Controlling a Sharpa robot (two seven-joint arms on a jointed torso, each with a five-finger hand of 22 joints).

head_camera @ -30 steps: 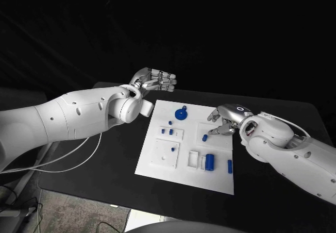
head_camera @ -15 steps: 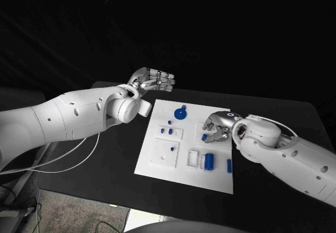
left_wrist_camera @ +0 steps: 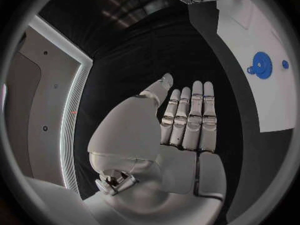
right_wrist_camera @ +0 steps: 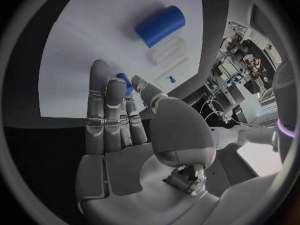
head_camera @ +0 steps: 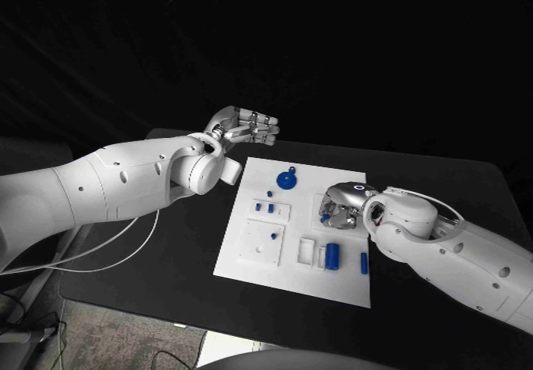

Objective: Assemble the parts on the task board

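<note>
I have my right robot hand (head_camera: 339, 209) over the right side of the white task board (head_camera: 250, 254), fingertips at a small blue peg (right_wrist_camera: 124, 82), grasp unclear, while the left robot hand (head_camera: 246, 126) hovers open, well apart beyond the counter (head_camera: 166, 262).

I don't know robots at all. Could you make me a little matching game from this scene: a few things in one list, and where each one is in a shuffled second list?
Things:
1. left hand
2. right hand
3. round blue gear
4. long blue pin

Places:
A. near the task board's far edge
B. raised beyond the board's far left corner, holding nothing
C. by the board's right edge, near side
D. low over the right side of the board, at a small blue part

Pairs: 1-B, 2-D, 3-A, 4-C
</note>
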